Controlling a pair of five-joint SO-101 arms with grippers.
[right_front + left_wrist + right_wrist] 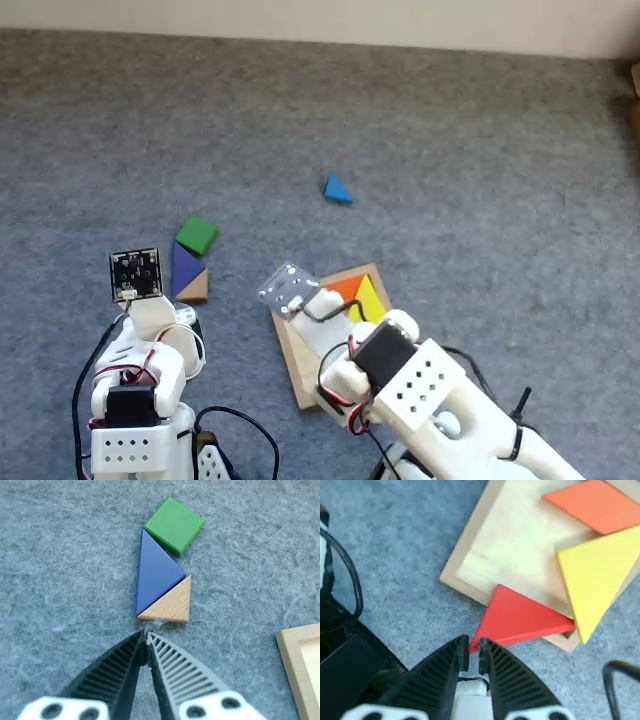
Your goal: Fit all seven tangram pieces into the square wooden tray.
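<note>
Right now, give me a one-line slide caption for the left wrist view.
Shut left gripper near a touching row: wooden triangle, blue triangle, green square.

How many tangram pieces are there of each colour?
Green square: 1
Dark blue triangle: 1
Light blue triangle: 1
Plain wood triangle: 1
Orange piece: 1
Yellow triangle: 1
Red triangle: 1
Total: 7

Matt wooden tray (pixel 469 535), fuzzy grey felt (pixel 450 120)

Robot lab: grey felt tabletop (pixel 480 120)
</note>
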